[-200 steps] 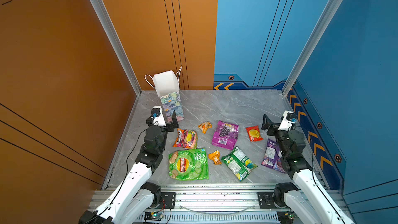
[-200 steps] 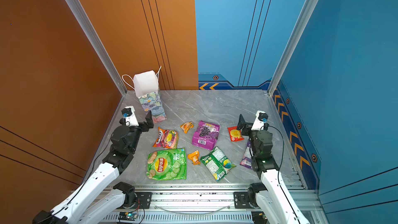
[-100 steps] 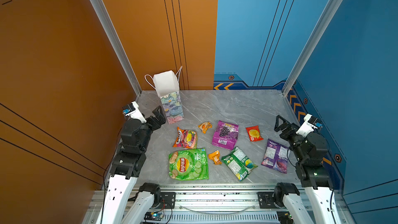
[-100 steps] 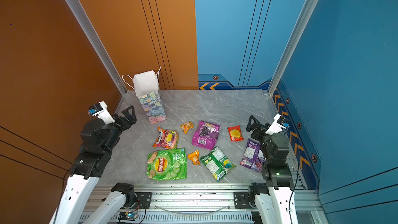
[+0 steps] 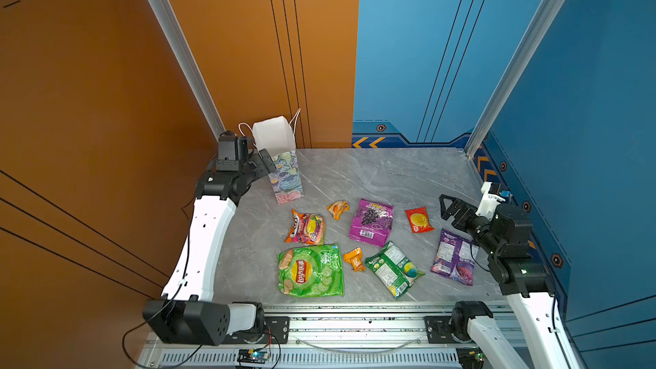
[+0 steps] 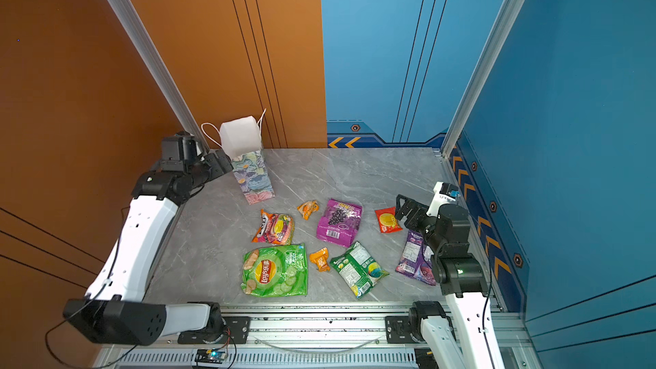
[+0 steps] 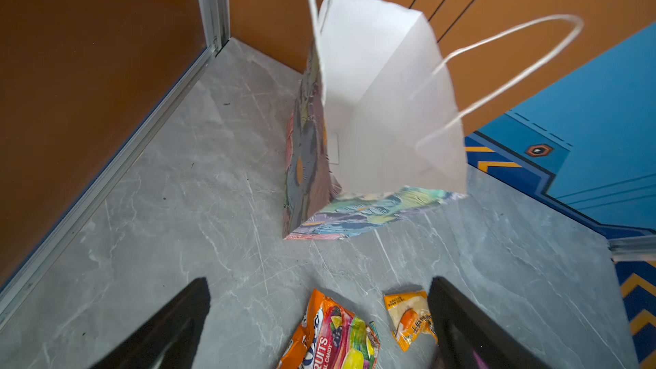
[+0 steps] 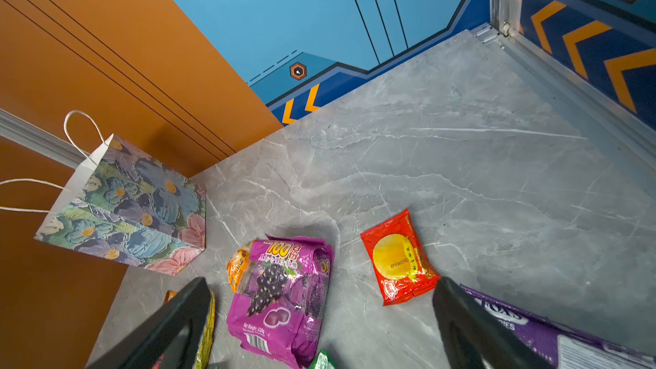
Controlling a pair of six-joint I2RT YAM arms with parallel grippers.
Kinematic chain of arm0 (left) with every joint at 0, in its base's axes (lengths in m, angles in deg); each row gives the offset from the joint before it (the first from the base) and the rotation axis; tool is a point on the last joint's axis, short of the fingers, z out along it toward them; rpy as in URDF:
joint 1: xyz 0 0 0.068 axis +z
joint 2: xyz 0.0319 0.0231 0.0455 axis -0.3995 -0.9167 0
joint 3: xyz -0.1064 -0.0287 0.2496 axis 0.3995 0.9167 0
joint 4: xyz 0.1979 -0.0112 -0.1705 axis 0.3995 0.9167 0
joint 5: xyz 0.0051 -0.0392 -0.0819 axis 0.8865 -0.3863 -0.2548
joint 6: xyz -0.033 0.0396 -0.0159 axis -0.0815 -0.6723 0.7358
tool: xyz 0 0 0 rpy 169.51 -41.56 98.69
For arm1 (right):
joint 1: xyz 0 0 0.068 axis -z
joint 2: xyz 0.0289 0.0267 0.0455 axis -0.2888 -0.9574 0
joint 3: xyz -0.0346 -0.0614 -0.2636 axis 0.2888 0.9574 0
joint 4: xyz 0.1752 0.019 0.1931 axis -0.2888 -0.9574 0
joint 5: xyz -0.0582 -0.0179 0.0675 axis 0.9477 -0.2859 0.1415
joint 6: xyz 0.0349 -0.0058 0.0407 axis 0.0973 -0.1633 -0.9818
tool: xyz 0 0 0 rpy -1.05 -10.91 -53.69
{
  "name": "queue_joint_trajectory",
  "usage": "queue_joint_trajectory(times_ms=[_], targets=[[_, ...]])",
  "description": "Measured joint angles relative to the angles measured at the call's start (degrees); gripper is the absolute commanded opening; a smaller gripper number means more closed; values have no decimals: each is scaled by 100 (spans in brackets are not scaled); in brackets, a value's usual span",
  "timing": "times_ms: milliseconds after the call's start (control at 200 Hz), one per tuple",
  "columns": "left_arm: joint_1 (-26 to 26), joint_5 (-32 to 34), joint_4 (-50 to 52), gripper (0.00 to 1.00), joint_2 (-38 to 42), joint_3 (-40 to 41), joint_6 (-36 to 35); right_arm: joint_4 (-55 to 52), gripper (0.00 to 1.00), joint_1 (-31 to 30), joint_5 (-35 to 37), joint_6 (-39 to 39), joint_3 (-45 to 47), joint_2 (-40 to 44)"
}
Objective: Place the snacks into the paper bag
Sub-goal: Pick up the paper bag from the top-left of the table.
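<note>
Tall bag could tip before any packing.
Bag (image 5: 287, 179) stands upper left; snacks (image 5: 371, 221) lie lower centre to lower right. Left gripper (image 5: 265, 162), open and empty, crowds the bag's side, so a nudge may topple it. Right gripper (image 5: 448, 207) is open and empty.

Paper bag (image 5: 284, 179) stands rear left on the bench (image 5: 390, 172); snacks (image 5: 371, 221) lie spread before it, toward my right side.

Both top views look down from high up at the whole grey table (image 5: 372, 175), while each wrist camera sits low and close, looking forward, and both see the paper bag (image 7: 372, 101).
</note>
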Motion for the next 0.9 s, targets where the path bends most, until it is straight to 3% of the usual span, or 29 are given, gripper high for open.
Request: queue_joint_trajectory(times_ms=[190, 280, 476, 896], targets=[[136, 0, 356, 90, -933, -828, 85, -299, 100, -201, 52, 111, -9, -26], [151, -4, 450, 77, -1224, -1169, 133, -385, 100, -297, 131, 146, -9, -42], [160, 63, 686, 76, -2002, -2162, 199, -485, 99, -450, 136, 157, -9, -118], [-190, 640, 986, 62, -2468, -2634, 459, -599, 99, -702, 247, 157, -11, -127]])
